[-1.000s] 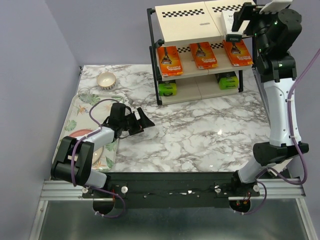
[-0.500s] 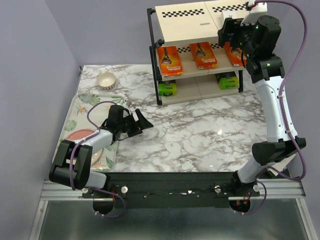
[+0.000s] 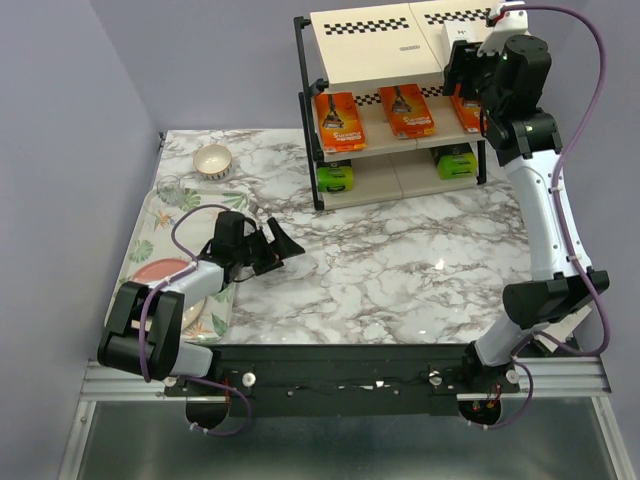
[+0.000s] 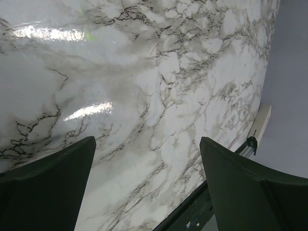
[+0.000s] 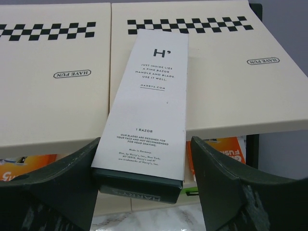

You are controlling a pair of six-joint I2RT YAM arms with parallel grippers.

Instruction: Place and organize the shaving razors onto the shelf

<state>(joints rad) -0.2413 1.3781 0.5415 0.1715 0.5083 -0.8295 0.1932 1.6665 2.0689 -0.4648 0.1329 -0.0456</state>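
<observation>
The shelf (image 3: 370,50) stands at the back of the marble table. Three orange razor packs (image 3: 407,110) lie on its middle tier, the right one partly hidden by my right arm. Two black and green packs (image 3: 337,176) lie on the bottom tier. One slim white razor box (image 5: 149,96) lies on the top board (image 5: 57,106), its near end overhanging the front edge; it also shows from above (image 3: 458,36). My right gripper (image 5: 144,139) is open, its fingers either side of that near end, with a gap on the right. My left gripper (image 4: 147,144) is open and empty, low over the table (image 3: 280,243).
A floral tray (image 3: 150,235) with a pink plate (image 3: 160,270) lies at the left edge beside my left arm. A small bowl (image 3: 212,160) sits at the back left. The shelf's black posts (image 3: 308,130) stand between the tiers. An orange pack (image 5: 221,151) shows below the top board.
My right wrist has swung left from beside the shelf and come down to the near end of the white box on the top board. The left arm has barely shifted.
</observation>
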